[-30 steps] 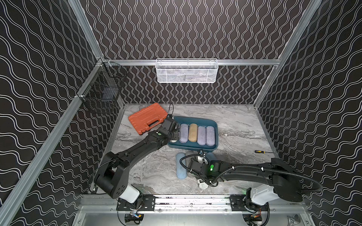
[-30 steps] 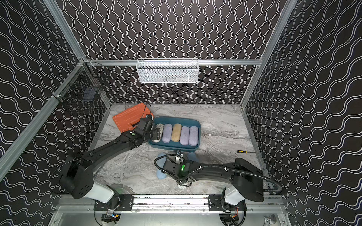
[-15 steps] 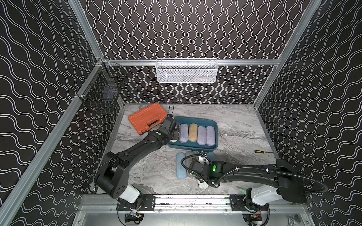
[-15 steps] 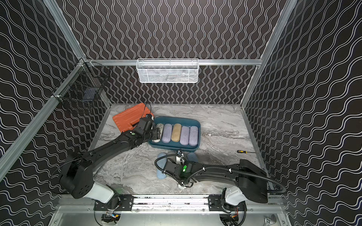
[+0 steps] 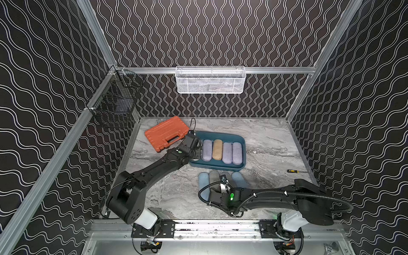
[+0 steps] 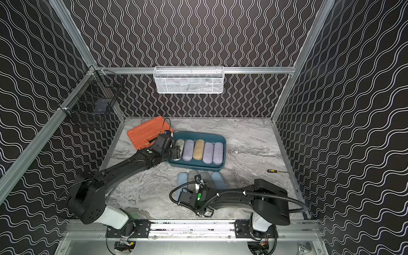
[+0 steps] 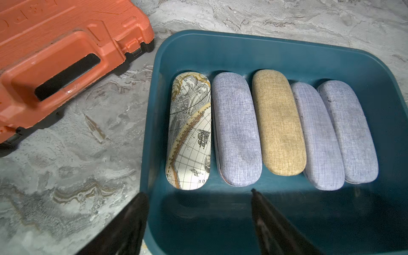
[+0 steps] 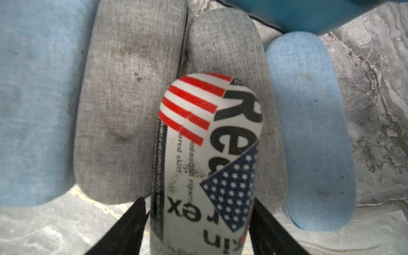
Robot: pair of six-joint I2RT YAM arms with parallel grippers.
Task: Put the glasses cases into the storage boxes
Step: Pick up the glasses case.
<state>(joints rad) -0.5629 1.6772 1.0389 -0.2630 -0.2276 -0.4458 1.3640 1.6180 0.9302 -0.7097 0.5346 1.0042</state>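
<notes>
Black walls with white wavy lines, aluminium frame rails, grey marbled tabletop.

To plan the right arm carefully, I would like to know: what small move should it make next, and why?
Probably close its fingers. The right gripper appears still open around the newspaper-print case, which sits above two grey cases; rising after the grip should clear them before carrying it toward the teal tray.

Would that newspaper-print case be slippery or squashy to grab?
Probably stiff: the newspaper-print case looks undented between the right gripper's open fingers. Its smooth printed skin looks slicker than the grey fabric cases, so it might slip.
</notes>
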